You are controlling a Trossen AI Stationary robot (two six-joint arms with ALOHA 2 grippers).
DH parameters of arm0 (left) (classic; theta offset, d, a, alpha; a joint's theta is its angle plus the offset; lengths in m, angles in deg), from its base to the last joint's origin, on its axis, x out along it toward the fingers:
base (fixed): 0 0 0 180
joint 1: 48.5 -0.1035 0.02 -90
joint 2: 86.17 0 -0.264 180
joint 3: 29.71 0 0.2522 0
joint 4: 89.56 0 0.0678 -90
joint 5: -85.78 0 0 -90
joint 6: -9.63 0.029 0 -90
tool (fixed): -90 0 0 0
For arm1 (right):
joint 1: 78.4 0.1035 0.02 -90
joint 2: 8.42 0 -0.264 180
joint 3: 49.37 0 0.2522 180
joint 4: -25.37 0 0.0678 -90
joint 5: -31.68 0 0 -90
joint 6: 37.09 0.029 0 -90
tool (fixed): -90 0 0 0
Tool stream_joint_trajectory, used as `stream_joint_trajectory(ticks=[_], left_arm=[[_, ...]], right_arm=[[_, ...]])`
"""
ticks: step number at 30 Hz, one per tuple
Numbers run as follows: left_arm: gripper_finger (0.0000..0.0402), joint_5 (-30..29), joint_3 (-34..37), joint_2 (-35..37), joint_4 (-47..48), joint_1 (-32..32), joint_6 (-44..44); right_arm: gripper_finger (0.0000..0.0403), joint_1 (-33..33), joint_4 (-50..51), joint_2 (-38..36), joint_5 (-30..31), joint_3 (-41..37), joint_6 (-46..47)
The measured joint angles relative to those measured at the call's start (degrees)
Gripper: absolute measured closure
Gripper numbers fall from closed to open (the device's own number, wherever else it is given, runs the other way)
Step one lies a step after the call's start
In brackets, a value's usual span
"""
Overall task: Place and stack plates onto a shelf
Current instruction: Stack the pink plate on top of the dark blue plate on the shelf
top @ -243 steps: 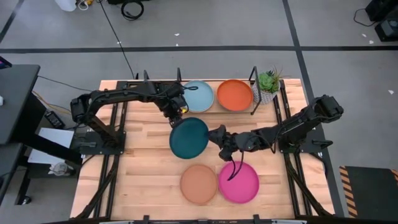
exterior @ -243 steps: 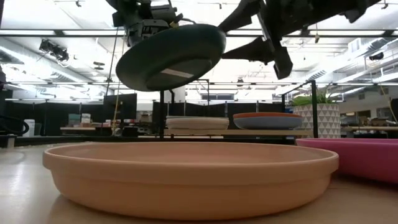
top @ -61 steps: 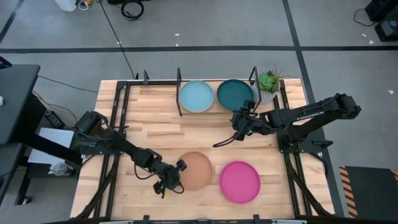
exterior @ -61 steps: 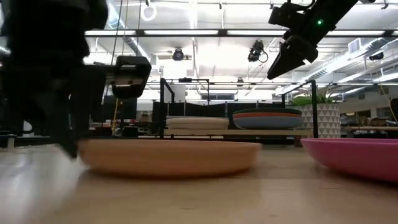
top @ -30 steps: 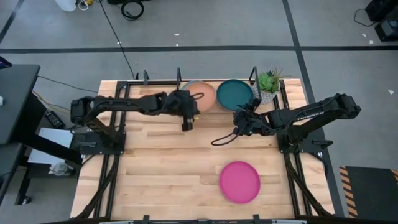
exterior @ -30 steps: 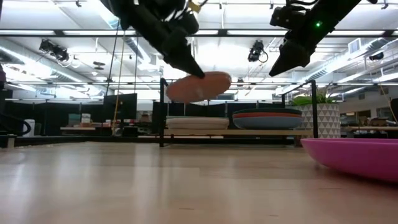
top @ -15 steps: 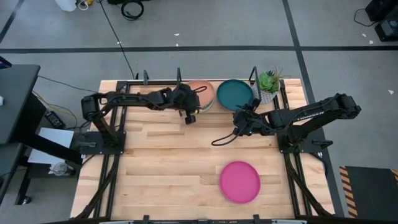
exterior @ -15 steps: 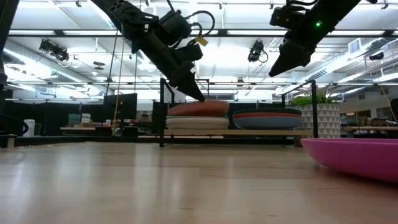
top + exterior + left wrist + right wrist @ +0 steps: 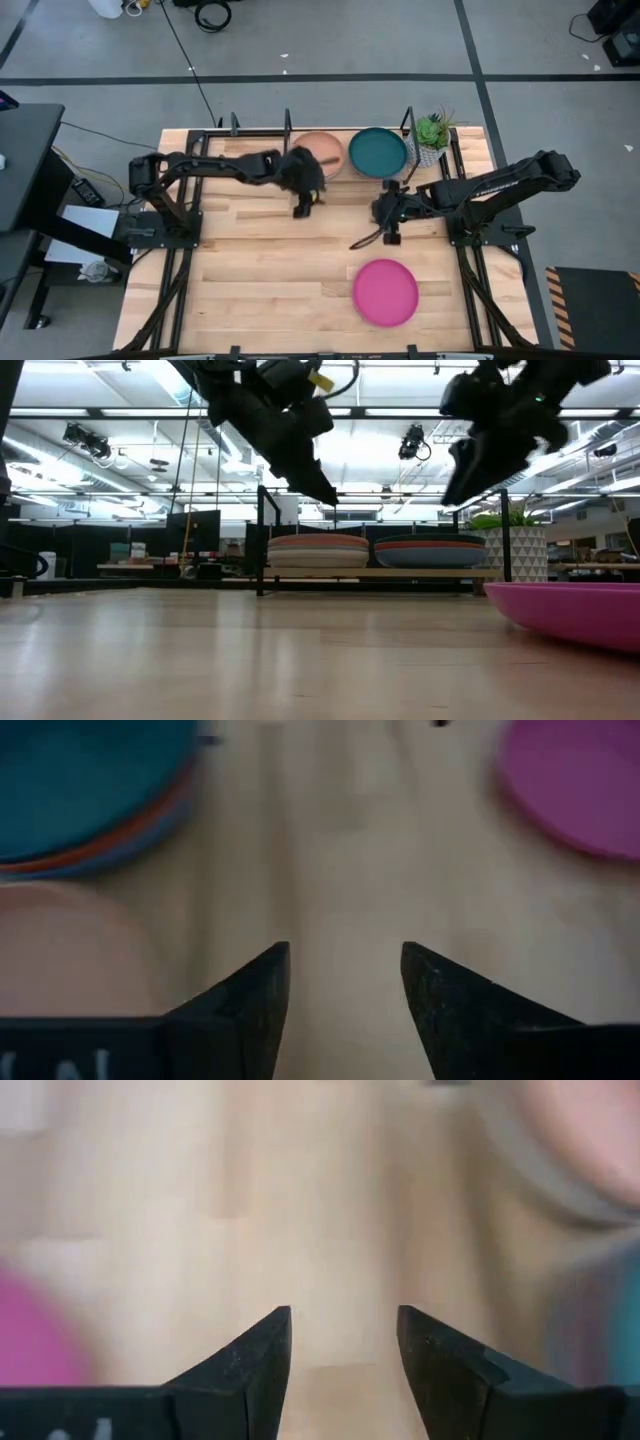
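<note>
A peach plate lies on a paler plate in the left bay of the black shelf. In the right bay a teal plate rests on an orange one. A pink plate sits flat on the table near the front. My left gripper hangs open just in front of the peach plate, touching nothing; in its wrist view the gap shows only bare wood. My right gripper hovers open above the table between the teal and pink plates, with nothing in it.
A potted green plant stands at the shelf's right end. Upright shelf posts rise beside the stacks. Bare wooden tabletop stretches left of the pink plate.
My left gripper has lowered the peach plate onto the pale plate in the shelf's left bay, opened, let go and shifted to the right. The plate now lies flat on the stack. My right gripper has shifted to the right.
</note>
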Motion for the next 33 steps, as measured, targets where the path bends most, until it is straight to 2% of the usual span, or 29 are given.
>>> stream_joint_trajectory(ticks=[3,5,8,13,18,22,28,33], left_arm=[[0.0213,0.1,0.0,0.0,3.8,3.0,-0.2],[0.0219,-0.8,0.0,0.1,5.9,5.2,-1.1],[0.0226,-3.2,0.0,0.3,10.2,8.6,-2.0],[0.0230,-10.4,0.1,3.2,17.9,13.5,-3.7],[0.0230,-16.1,0.1,8.2,20.3,16.8,-5.6],[0.0230,-17.8,0.1,12.3,20.1,18.5,-6.7],[0.0230,-18.8,0.0,15.8,19.9,19.1,-6.7],[0.0230,-19.4,-0.1,17.2,20.2,19.1,-6.7]], right_arm=[[0.0213,0.2,-1.0,0.0,-8.4,-2.3,1.1],[0.0213,0.5,-1.2,0.2,-11.7,-3.5,3.7],[0.0213,1.3,-1.4,0.2,-14.4,-5.4,7.7],[0.0213,3.7,-1.6,1.4,-19.6,-7.0,14.2],[0.0214,6.8,-2.4,6.7,-22.7,-7.0,19.5],[0.0214,7.4,-1.8,12.0,-26.8,-6.6,21.4],[0.0220,7.4,-1.2,16.6,-27.0,-5.2,22.4],[0.0268,6.8,-1.4,17.8,-26.5,-4.9,22.4]])
